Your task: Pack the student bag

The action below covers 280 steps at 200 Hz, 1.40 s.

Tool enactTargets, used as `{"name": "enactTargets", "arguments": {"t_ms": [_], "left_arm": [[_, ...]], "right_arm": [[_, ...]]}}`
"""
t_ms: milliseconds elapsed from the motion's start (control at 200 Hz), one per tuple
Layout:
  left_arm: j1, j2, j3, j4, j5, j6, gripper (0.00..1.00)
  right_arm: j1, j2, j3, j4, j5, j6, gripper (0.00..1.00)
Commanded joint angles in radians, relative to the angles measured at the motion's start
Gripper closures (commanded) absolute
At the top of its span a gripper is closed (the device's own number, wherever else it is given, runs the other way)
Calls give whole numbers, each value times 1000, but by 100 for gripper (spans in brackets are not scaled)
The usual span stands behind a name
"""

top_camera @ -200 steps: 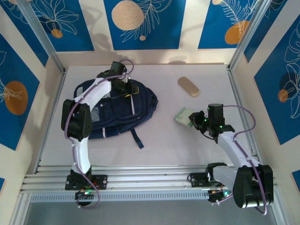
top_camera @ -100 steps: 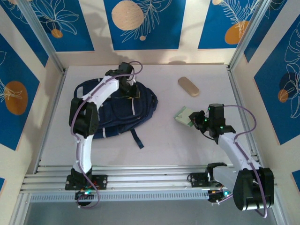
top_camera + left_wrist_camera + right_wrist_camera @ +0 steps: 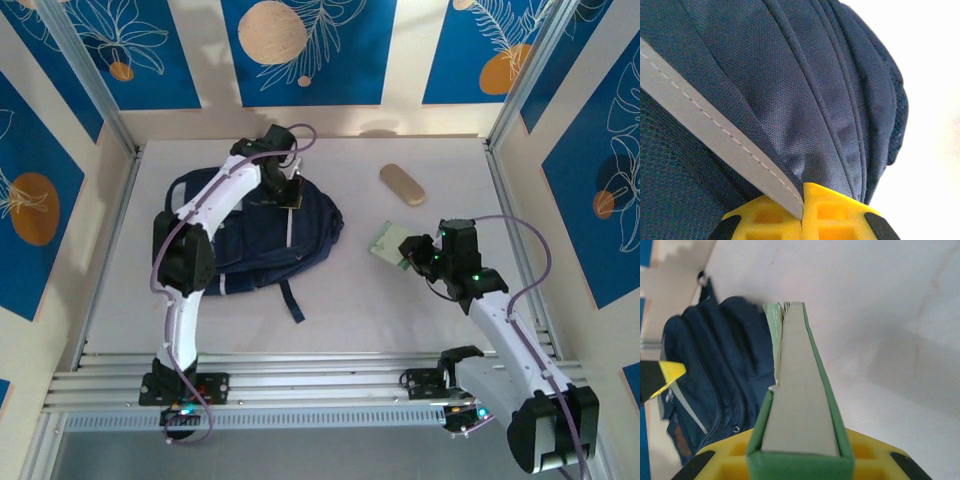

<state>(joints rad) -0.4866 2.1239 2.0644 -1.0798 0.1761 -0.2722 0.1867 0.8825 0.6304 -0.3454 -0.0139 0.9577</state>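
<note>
The student bag, a navy backpack with a thin grey stripe, lies flat on the left half of the table. My left gripper sits at its upper right edge. In the left wrist view the yellow jaws of my left gripper are shut, pinching the bag's fabric and the end of its grey stripe. My right gripper holds a green-covered book just above the table, right of the bag. The right wrist view shows the book edge-on between the yellow jaws of my right gripper, pointing at the bag.
A tan oblong case lies at the back right of the white table. Metal frame posts and patterned walls close in the sides and the back. A dark strap trails off the bag's near edge.
My left gripper slid right along the bag's top edge and closed on the fabric, bunching it. My right gripper shifted slightly up and left with the book.
</note>
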Motion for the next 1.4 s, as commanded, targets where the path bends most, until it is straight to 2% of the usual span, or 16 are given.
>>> {"name": "enactTargets", "arguments": {"t_ms": [0, 190, 300, 430, 625, 810, 1195, 1395], "left_arm": [[-53, -131, 119, -107, 175, 70, 100], [-53, -279, 111, -86, 242, 45, 100], [-40, -392, 33, -48, 261, 27, 100], [-9, -507, -41, 22, 346, 18, 100], [52, -553, -111, 107, 503, -9, 100], [59, -536, -107, 127, 543, -15, 100], [66, -526, -102, 153, 566, -51, 100], [66, -523, -102, 172, 577, -79, 100]], "right_arm": [[31, -41, 72, 4, 25, -64, 100], [36, -89, 81, 37, -67, -75, 100], [36, -111, 83, 50, -151, -100, 100], [50, -130, 54, 125, -265, -106, 100], [135, -100, 1, 316, -336, -50, 100], [255, 15, 31, 368, -262, -51, 100], [432, 344, 104, 619, -152, 41, 100], [525, 513, 211, 619, -47, 17, 100]]}}
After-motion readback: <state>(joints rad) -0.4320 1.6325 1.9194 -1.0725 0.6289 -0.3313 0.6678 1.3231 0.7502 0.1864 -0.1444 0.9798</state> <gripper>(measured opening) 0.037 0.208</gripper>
